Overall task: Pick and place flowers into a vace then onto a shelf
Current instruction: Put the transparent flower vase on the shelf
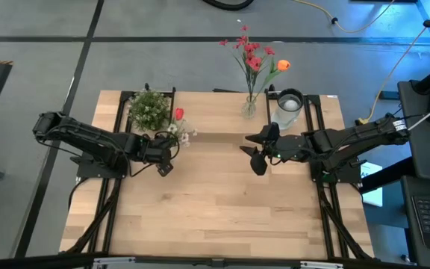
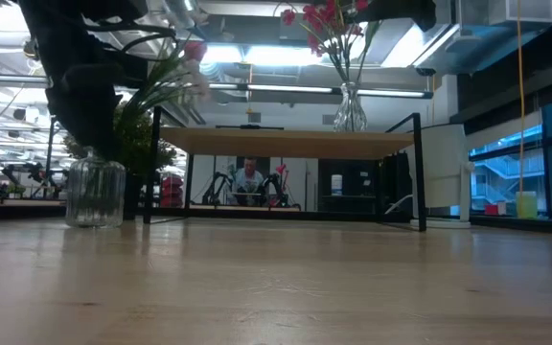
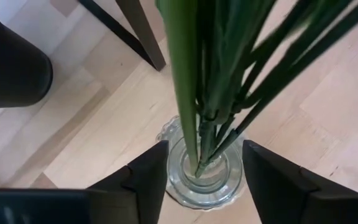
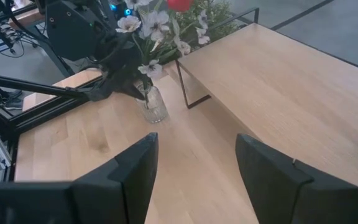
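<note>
We see the left gripper (image 1: 163,153) spread open above a small ribbed clear glass vase (image 3: 199,177) on the tabletop, its dark fingers (image 3: 143,180) flanking the green stems (image 3: 213,68) of a red tulip (image 1: 178,113) and white-blossom sprig (image 4: 148,28) standing in it. This vase sits just in front of the low light-wood shelf on black metal legs (image 1: 215,112), beside the bushy green potted plant (image 1: 148,108). The right gripper (image 1: 258,153) hovers spread and empty over mid-table. On the shelf, a second clear glass vase (image 1: 250,106) holds a red spray (image 1: 251,52) and orange tulip (image 1: 283,65).
</note>
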### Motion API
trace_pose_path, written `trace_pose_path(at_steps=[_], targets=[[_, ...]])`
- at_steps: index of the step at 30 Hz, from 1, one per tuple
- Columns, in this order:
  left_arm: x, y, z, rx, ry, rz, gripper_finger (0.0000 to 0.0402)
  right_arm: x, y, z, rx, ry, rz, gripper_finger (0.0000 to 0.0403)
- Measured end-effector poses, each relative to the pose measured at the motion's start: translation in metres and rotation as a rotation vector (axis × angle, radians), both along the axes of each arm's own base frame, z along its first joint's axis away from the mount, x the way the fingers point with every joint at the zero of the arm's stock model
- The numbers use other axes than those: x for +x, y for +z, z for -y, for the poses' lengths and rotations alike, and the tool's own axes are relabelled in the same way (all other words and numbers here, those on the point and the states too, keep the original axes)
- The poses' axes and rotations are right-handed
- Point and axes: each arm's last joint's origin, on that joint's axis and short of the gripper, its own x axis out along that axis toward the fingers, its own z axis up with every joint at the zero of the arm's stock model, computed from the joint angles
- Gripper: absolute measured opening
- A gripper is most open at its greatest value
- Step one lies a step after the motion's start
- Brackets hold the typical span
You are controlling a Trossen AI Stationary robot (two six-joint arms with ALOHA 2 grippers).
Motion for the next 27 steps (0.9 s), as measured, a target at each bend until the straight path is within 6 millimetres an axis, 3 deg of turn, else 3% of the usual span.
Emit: trace_pose_path(at_steps=[7,18,27], targets=[[0.0,0.0,0.0,-0.001,0.0,-0.002,0.0161,0.0,0.0,0.0,-0.001,0.0,-0.001,0.0217],[-0.002,0.004,0.0,-0.018,-0.011,0.005,0.016,0.0,0.0,0.0,-0.002,0.001,-0.001,0.0217],[0.007,0.044,0.004,-0.096,-0.135,0.121,0.0162,0.0,0.0,0.0,-0.003,0.001,-0.002,0.0217]])
